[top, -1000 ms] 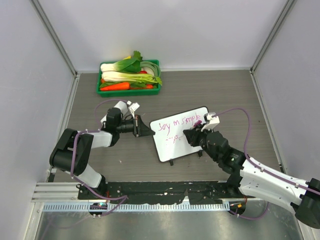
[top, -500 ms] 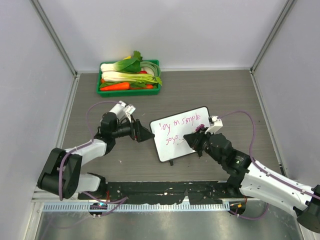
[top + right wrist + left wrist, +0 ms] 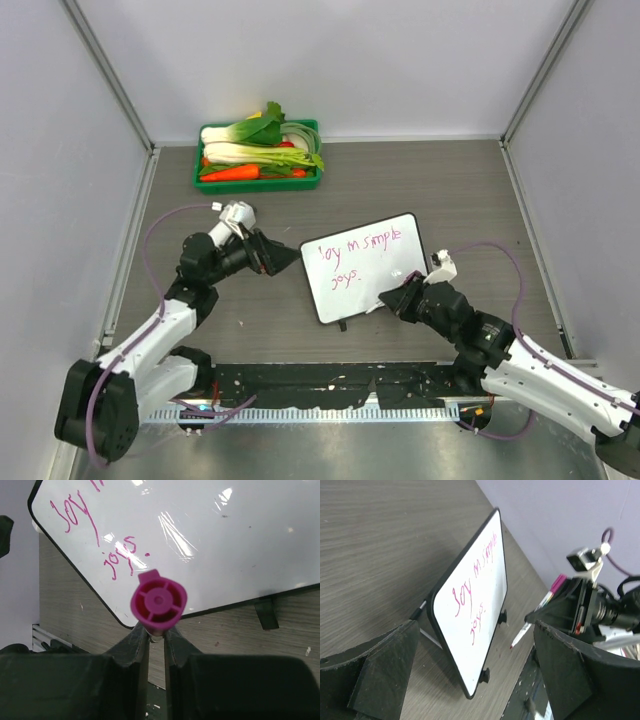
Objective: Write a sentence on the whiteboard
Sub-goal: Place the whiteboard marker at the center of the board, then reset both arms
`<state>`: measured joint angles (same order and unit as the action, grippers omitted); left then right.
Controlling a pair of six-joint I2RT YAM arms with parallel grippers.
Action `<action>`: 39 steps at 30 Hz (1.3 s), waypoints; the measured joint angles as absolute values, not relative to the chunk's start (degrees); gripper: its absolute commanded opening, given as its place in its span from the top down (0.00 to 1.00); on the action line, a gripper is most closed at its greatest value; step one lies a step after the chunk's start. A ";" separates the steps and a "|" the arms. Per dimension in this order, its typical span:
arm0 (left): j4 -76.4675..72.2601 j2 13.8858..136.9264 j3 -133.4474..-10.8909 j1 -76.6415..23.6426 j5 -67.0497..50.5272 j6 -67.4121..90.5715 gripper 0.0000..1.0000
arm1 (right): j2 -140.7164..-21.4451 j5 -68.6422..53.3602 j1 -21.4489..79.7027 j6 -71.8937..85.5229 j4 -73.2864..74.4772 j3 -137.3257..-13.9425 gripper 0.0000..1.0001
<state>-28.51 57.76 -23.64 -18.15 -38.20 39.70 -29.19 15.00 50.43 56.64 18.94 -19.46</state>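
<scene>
My left gripper (image 3: 283, 257) has its fingers (image 3: 380, 675) spread wide, with nothing between them. It sits just beside the left edge of the whiteboard (image 3: 362, 265), and I can see no contact with the frame. From that wrist the board stands propped at a tilt on its small black feet (image 3: 484, 675), face up toward the camera. I judge that this is why I am at this side: a light board like this would slide under pen pressure unless something steadied its edge. My right gripper (image 3: 393, 299) is narrowed onto the barrel of a pink marker (image 3: 535, 615), and its fingers (image 3: 137, 647) pinch just below the round butt end so that the tip points down and away from me. The tip hangs just clear of the board near the middle of its lower edge, and is not touching the white surface. The sentence (image 3: 355, 250) runs in two magenta lines, the first across most of the width of the board. It reads something like "Joy in simple" with "joys." beneath, ending in a dot. With that full stop in place and the pen clear, the writing looks finished to me. The lower right of the board is bare and glossy. The green tray (image 3: 258, 183) of vegetables stays well apart at the far edge and plays no part here.
</scene>
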 measured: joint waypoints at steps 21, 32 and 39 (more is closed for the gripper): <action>4.05 46.11 -30.74 -18.26 -13.26 51.27 0.00 | -21.82 10.39 50.04 86.30 33.47 -9.52 0.22; 13.74 50.46 -31.81 -18.26 -11.42 52.45 0.00 | -20.73 12.97 49.45 87.68 33.67 -13.17 0.20; 20.93 53.84 -35.55 -18.26 -8.67 51.44 0.00 | -41.17 15.64 49.34 71.18 34.76 -37.43 0.21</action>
<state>20.93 53.84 -35.55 -18.26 -8.67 51.44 -41.17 15.64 49.34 71.18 34.76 -37.43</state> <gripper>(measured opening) 0.994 0.803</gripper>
